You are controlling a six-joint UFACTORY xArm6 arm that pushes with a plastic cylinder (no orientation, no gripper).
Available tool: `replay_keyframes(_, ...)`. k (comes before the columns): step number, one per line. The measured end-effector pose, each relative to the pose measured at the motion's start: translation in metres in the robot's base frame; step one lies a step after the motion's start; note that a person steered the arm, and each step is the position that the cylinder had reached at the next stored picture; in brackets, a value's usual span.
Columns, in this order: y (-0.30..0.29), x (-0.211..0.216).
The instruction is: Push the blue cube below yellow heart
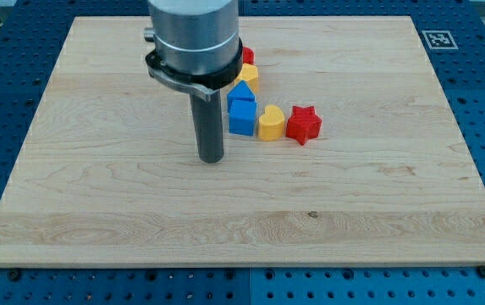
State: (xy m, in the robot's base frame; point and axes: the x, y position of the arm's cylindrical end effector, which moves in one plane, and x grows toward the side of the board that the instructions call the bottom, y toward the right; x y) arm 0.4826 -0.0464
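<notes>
My tip (211,158) rests on the wooden surface (98,195) at about eight o'clock from the blue cube (241,117), near it but apart; being a bare rod, the tool has nothing to spread or press together. The cube sits touching the yellow heart (270,124) at its three o'clock side, with a red star (304,124) beyond and more blocks behind it at twelve o'clock. It looks light, rigid and smooth, likely to slide or twist easily, so I judge a centred push on its upper face towards six o'clock is safest.

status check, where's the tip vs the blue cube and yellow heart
My tip just left of the blue cube, small gap. Cube beside the yellow heart, touching its left, not below. Red star right of heart.
</notes>
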Motion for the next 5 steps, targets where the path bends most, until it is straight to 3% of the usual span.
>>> replay_keyframes(5,-0.003,-0.035)
